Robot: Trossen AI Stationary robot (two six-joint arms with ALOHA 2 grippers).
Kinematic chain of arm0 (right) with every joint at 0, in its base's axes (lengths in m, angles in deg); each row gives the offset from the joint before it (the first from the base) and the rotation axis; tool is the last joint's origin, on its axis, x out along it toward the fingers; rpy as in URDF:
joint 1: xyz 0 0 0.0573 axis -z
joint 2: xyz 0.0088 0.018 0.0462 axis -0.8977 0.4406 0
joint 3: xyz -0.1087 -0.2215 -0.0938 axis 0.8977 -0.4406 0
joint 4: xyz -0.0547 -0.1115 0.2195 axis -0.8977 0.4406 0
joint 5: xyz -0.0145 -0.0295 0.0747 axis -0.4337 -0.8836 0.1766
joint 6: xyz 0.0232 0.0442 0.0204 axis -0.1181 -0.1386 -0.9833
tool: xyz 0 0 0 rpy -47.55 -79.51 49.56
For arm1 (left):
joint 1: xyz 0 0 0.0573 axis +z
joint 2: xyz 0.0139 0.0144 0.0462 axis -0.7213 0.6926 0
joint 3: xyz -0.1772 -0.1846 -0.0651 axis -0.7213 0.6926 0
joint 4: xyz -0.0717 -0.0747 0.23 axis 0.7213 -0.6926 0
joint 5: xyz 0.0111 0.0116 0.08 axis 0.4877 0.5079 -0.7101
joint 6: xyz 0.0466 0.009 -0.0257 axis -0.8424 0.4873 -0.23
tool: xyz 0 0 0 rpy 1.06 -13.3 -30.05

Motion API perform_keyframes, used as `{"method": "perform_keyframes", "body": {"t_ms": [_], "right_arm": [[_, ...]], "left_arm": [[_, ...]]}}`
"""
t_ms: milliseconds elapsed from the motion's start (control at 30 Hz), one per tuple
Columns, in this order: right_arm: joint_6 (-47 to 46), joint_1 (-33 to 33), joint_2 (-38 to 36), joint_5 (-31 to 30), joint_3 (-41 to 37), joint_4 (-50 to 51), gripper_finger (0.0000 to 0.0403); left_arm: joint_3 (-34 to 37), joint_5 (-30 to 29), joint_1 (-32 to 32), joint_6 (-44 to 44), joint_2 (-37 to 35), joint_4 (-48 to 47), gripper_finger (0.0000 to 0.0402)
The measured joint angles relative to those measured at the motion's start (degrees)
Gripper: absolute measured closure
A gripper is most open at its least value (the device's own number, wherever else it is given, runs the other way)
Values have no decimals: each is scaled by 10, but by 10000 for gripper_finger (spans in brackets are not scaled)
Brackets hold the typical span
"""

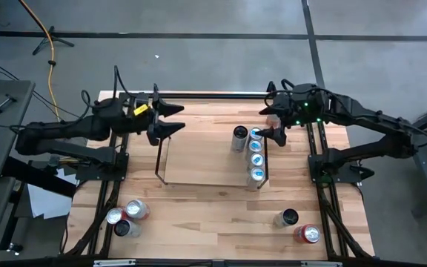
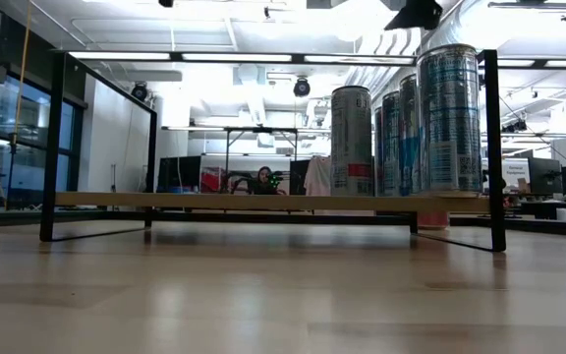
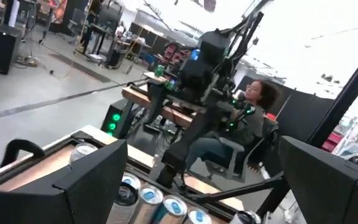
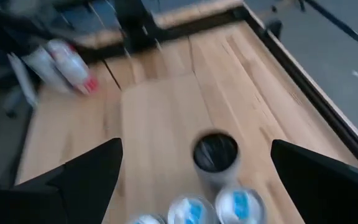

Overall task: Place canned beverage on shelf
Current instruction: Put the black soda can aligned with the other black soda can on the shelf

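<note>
Near edge, left: three loose cans (image 1: 126, 217) clustered on the worktop (image 1: 213, 215), well apart from the shelf.
Near edge, right: a dark-topped can (image 1: 288, 217) and a red can (image 1: 308, 234) just beside it, both upright, not yet shelved.
Shelf: low light-wood board (image 1: 202, 159) mid-worktop, black wire frames at both short ends; most of the board bare.
Cans on shelf: a row of four blue-topped cans (image 1: 256, 154) along the right short end, with a dark-topped can (image 1: 240, 138) just beside the far end of the row.
Left gripper (image 1: 170, 119): fingers spread wide, grasping nothing; above the shelf's far left corner.
Right gripper (image 1: 276, 122): fingers released and wide, nothing between them; above the far end of the row, looking down on the dark-topped can.
Step in hand: judged between placements; neither arm carries a can.
Next move: likely a reach toward the near edge for a loose can, then a descent around it with fingers wide.
Open room: the board's left and middle free; right end crowded, so clear the wire frame and standing row.
</note>
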Motion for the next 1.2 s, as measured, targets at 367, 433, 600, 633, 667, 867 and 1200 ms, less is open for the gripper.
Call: {"method": "perform_keyframes", "body": {"t_ms": [367,433,600,633,667,867,1200], "right_arm": [[3,0,9,20,1,-159,6],[-2,0,13,20,1,-176,6],[-30,0,25,20,1,-185,6],[-30,0,27,20,1,-184,6],[-30,0,31,20,1,-186,6],[-25,0,40,20,0,-185,6],[-35,2,43,22,0,-185,6]], "left_arm": [[-1,-13,0,-130,-4,-2,25],[-1,-14,0,-142,-4,-2,25],[-1,-18,0,-184,-4,-2,25],[-1,-19,0,-184,-4,-2,25],[-1,-19,0,-184,-4,-2,25],[-1,-21,0,-180,-4,-2,25],[-1,-36,0,-177,-4,-2,25]]}}
